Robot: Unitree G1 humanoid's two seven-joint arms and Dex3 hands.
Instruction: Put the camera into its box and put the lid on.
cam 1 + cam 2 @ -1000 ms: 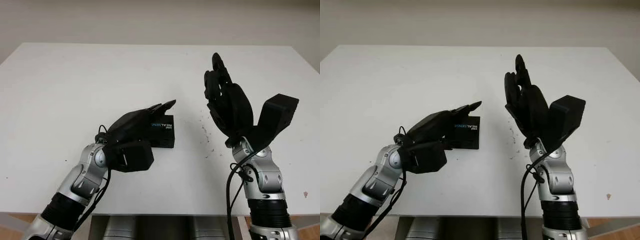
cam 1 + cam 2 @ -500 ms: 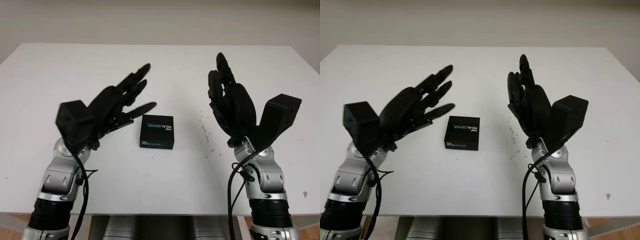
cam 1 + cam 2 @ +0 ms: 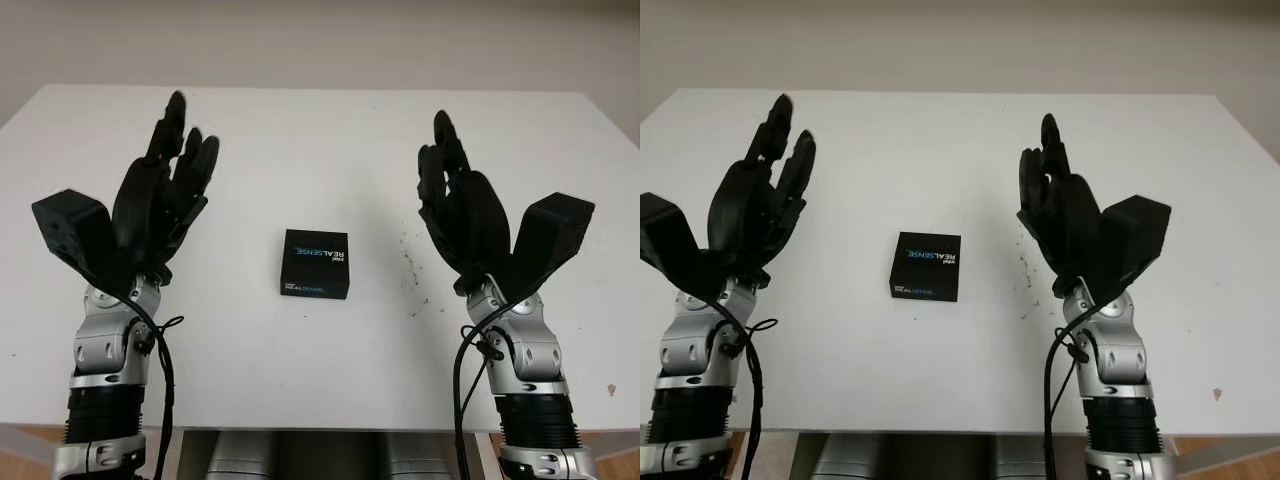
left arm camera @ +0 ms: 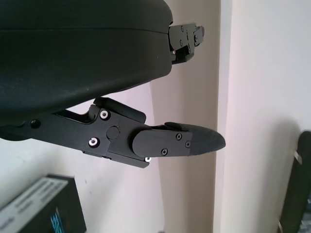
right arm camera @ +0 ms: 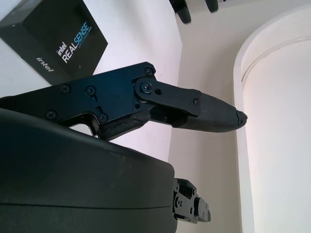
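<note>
The closed box (image 3: 315, 263) is sitting lidded on the surface (image 3: 320, 140) (likely light, rigid, smooth-sided); best gripped across opposite side edges. The left robot hand (image 3: 160, 195) and right robot hand (image 3: 455, 205) are hovering released, flanking it.

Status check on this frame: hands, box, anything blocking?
Left hand open, raised left of the box. Right hand open, raised to its right. Black box closed, lid on, mid-table. Nothing in the way.

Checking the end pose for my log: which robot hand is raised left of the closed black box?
The left robot hand, open and raised left of the box. The right robot hand, also open, is raised on the box's other side.
</note>
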